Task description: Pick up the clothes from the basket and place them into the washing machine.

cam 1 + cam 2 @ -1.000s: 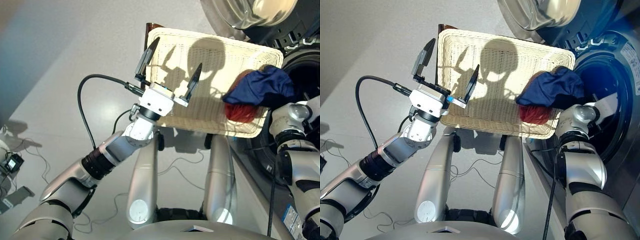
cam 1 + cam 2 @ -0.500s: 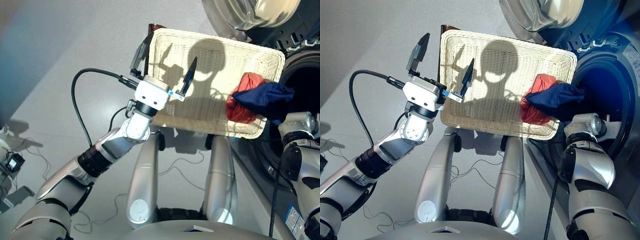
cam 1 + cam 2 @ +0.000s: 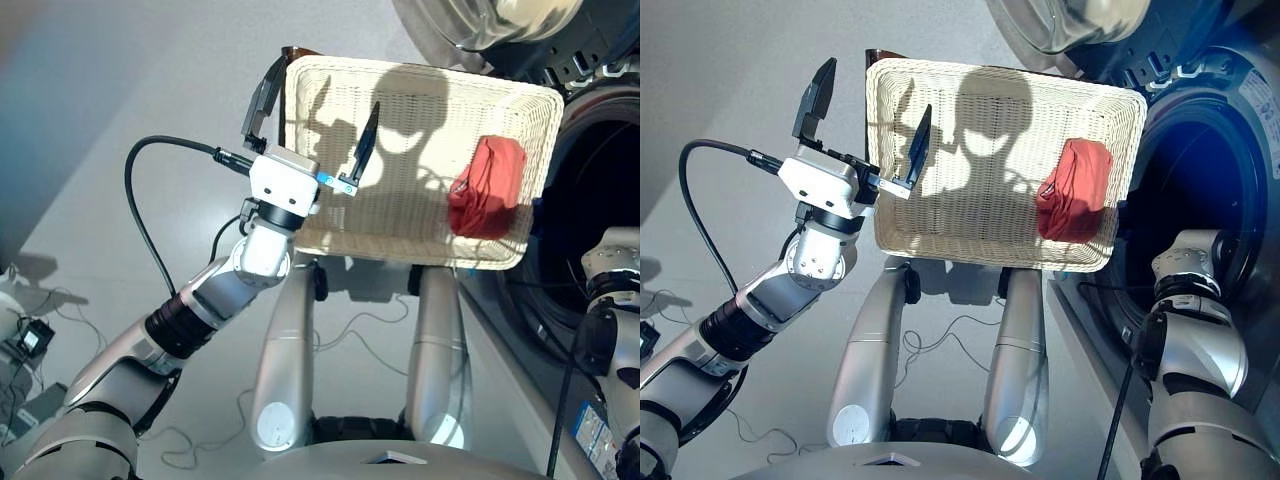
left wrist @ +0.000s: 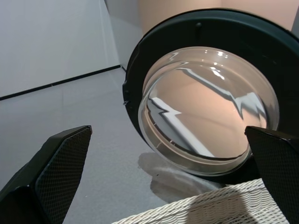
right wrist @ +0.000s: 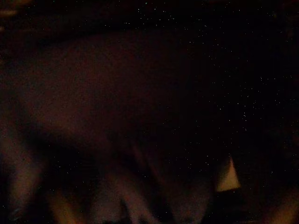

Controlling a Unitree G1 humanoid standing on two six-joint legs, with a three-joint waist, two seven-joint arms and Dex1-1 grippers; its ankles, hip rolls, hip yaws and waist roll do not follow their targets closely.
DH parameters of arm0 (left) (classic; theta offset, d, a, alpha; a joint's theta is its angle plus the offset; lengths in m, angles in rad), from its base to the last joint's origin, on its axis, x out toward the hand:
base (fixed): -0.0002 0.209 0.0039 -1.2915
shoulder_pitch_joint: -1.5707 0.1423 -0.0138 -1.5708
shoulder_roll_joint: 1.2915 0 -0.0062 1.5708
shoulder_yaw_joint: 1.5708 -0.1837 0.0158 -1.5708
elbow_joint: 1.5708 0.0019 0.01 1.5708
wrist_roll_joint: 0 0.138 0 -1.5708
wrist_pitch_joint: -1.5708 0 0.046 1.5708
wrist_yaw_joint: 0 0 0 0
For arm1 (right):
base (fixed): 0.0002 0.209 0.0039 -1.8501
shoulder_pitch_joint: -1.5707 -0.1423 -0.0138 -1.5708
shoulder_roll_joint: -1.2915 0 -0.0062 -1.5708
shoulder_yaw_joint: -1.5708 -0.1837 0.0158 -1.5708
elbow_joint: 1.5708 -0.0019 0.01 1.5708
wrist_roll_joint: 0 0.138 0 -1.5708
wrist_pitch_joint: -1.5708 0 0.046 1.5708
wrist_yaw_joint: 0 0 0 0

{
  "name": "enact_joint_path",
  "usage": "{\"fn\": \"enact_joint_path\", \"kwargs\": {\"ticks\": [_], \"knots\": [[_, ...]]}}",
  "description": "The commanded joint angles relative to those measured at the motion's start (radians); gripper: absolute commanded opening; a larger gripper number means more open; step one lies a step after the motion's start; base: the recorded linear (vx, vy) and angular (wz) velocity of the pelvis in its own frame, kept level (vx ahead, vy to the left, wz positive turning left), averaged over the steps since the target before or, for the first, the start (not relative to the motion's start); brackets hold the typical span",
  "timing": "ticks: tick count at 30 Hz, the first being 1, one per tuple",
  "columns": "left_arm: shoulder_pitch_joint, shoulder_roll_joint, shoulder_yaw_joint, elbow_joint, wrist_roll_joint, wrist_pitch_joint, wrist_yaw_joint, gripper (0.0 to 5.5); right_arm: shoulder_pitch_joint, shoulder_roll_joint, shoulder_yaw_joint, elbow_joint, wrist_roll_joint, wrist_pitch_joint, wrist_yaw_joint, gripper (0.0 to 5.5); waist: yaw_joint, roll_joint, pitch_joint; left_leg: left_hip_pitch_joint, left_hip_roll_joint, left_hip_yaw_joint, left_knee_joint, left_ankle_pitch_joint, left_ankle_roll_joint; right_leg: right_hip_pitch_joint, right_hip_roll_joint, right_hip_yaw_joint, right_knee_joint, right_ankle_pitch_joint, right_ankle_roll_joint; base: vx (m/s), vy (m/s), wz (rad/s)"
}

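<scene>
One large dark grey front-loading washing machine (image 3: 1240, 150) stands at the right, its round black-rimmed glass porthole door (image 4: 208, 107) swung open and its drum mouth a dark hollow. One rectangular shallow cream-white woven wicker basket (image 3: 400, 150) sits just beside that opening, its weave tight and ribbed, a dark edge showing at its far left corner. One garment can be counted in it: a small coral red soft fabric piece (image 3: 487, 187), bunched into a rumpled lump and lying against the basket's right wall, close to the machine. One left gripper (image 3: 312, 112) hovers over the basket's left end, its two black tapered fingers (image 3: 262, 97) spread wide and grasping nothing. The right forearm reaches into the drum, where its gripper is hidden, and the right wrist view is too dark to tell how those fingers stand.
</scene>
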Motion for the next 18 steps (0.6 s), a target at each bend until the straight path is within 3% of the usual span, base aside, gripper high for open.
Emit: {"fn": "enact_joint_path", "kwargs": {"ticks": [1,8,12,18], "knots": [[0.025,-0.028,0.077,-0.069,0.029,-0.058,-0.008,5.50,0.085,0.045,0.092,-0.121,-0.127,-0.055,0.083,5.50,-0.009,-0.010,-0.015,0.025,0.009,0.032,0.136,-0.157,-0.017,0.071,0.028,0.025,-0.122,0.103,0.021,0.000,0.000,0.000],[0.070,-0.037,0.118,-0.075,0.018,-0.065,-0.039,5.50,0.233,0.184,0.288,-0.387,-0.291,-0.033,0.226,5.50,-0.018,-0.028,-0.015,0.031,0.015,0.035,0.133,-0.152,-0.016,0.073,0.039,0.025,-0.125,0.104,0.015,0.000,0.000,0.000],[0.098,-0.023,0.132,-0.088,0.011,-0.063,-0.078,5.50,0.315,0.153,0.436,-0.522,-0.435,0.042,0.341,5.50,-0.024,-0.042,-0.015,0.028,0.021,0.034,0.138,-0.148,-0.018,0.070,0.043,0.023,-0.121,0.106,0.012,0.000,0.000,0.000],[0.098,-0.025,0.120,-0.097,0.014,-0.062,-0.118,5.50,0.285,0.116,0.603,-0.645,-0.571,0.091,0.450,5.50,-0.022,-0.044,-0.015,0.020,0.029,0.032,0.153,-0.146,-0.020,0.062,0.050,0.025,-0.106,0.103,0.009,0.000,0.000,0.000]]}}
